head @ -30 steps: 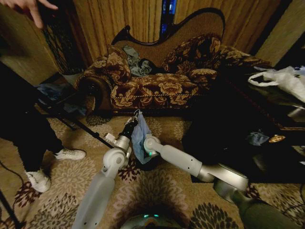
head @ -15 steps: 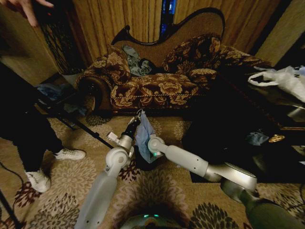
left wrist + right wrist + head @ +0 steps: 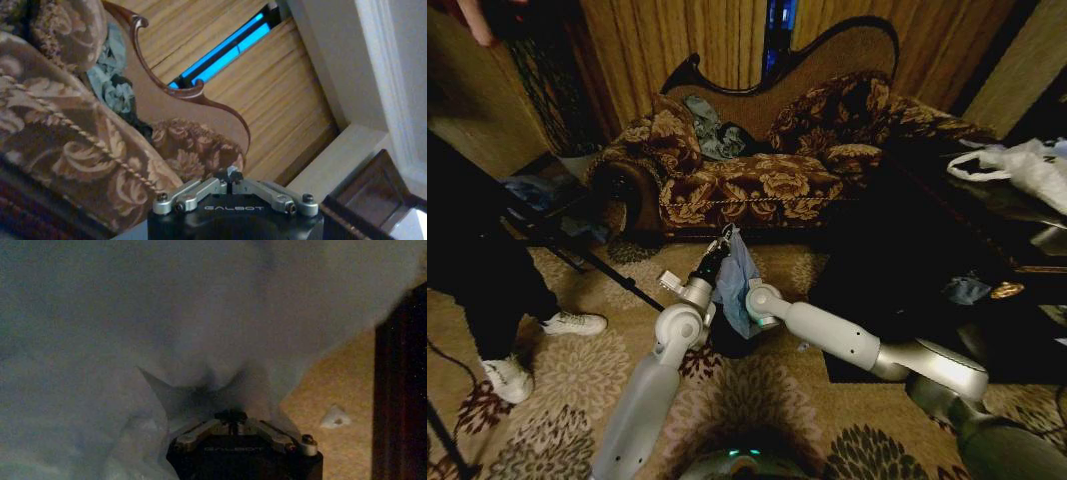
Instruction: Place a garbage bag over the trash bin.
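The garbage bag [image 3: 735,282], thin light blue wrinkled film, hangs in front of the sofa between my two arms. My left gripper [image 3: 725,236] is raised at the bag's top corner with its fingers closed together, and the film hangs down from there. Lower on the bag's right side is my right gripper [image 3: 753,300]; in the right wrist view [image 3: 230,416] the film [image 3: 167,330] puckers into its closed fingertips. The trash bin [image 3: 730,344] shows as a dark round shape on the carpet under the bag, mostly hidden by it.
A patterned sofa [image 3: 757,180] stands just behind the bag. A person's legs and white sneakers [image 3: 572,323] are at the left beside black tripod legs [image 3: 597,268]. A dark table [image 3: 987,250] at the right carries a white plastic bag [image 3: 1027,165].
Both arms have shifted a little to the right and away from me, carrying the bag with them. The person's hand at the top left has drawn back.
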